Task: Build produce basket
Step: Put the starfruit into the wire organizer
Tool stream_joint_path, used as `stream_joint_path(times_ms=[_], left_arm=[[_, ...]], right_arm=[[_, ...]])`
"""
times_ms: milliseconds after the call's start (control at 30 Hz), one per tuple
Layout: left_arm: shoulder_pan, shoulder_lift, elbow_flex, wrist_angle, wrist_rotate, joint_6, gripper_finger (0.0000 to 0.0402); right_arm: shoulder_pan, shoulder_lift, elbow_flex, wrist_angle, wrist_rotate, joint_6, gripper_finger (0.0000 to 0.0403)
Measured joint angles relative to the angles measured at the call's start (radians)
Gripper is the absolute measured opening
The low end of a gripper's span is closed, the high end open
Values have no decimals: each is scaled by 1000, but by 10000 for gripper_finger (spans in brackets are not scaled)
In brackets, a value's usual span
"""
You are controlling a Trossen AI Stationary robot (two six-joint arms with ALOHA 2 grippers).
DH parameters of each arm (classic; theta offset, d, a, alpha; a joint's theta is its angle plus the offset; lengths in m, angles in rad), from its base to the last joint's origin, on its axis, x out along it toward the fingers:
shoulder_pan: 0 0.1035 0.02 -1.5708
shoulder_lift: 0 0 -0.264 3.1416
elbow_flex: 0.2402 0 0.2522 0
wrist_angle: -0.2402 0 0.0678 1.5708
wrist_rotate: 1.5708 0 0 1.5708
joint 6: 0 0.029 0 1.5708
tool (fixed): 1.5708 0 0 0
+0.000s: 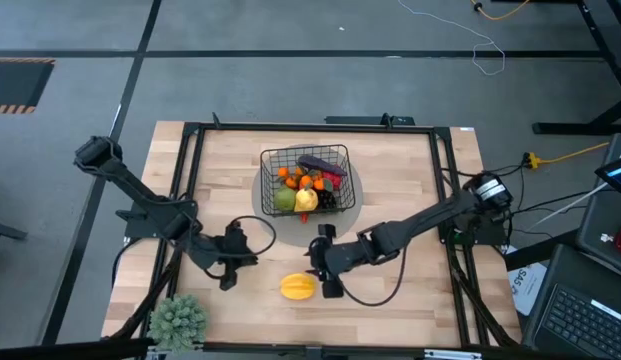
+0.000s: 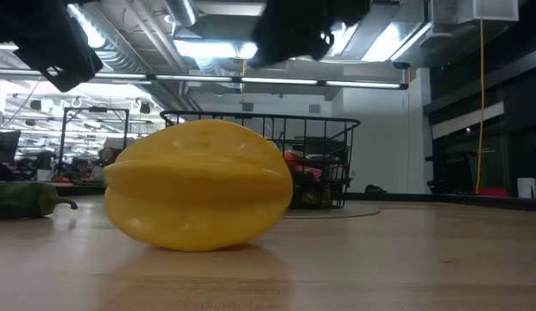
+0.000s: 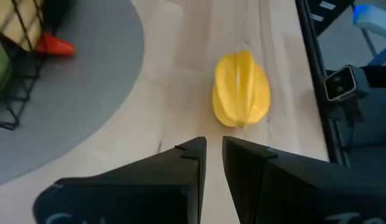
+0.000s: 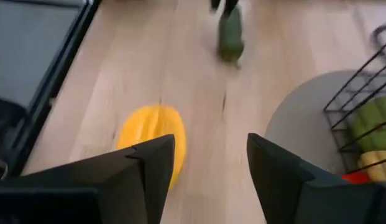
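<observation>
Right gripper (image 1: pixel 321 262), fingers (image 4: pixel 149 165) apart and empty, poised just above and beside the yellow starfruit (image 1: pixel 298 287), which lies on the table (image 1: pixel 410 200). Left gripper (image 1: pixel 233 262), fingers (image 3: pixel 193 158) nearly together and empty, near the starfruit's other side. The basket (image 1: pixel 305 180), on a grey round mat (image 1: pixel 352 192) farther back, holds assorted produce (image 1: pixel 302 192). A potted plant (image 1: pixel 178 320) occupies the front left corner.

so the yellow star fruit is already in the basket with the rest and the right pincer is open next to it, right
Not quite: the yellow star fruit lies on the bare table, outside the basket, as the high view shows. The right pincer is indeed open beside it.
</observation>
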Motion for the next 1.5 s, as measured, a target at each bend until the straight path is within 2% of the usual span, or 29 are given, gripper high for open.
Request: stream_joint_path(times_ms=[167, 367, 633, 967, 1100, 1367, 1433, 1500], left_arm=[[-12, 2, 0, -1, -53, 8, 41], [-12, 3, 0, -3, -102, 9, 41], [-12, 3, 0, -5, -107, 9, 41], [-12, 3, 0, -12, -108, 9, 41], [-12, 3, 0, -12, -108, 9, 41], [-12, 3, 0, -29, -108, 9, 41], [-12, 3, 0, -30, -112, 9, 41], [-12, 3, 0, -30, -124, 9, 41]], right_arm=[[-27, 19, -49, 36, -121, -2, 187], [-36, 123, -7, 53, -132, 34, 187], [-36, 224, 120, 31, -133, 7, 187], [-36, 298, 138, 10, -238, 41, 187], [-36, 301, 140, 13, -189, 40, 187], [-42, 230, 139, 8, 67, 44, 187], [-41, 210, 139, 4, 64, 43, 187], [-41, 195, 139, 12, -17, 41, 187]])
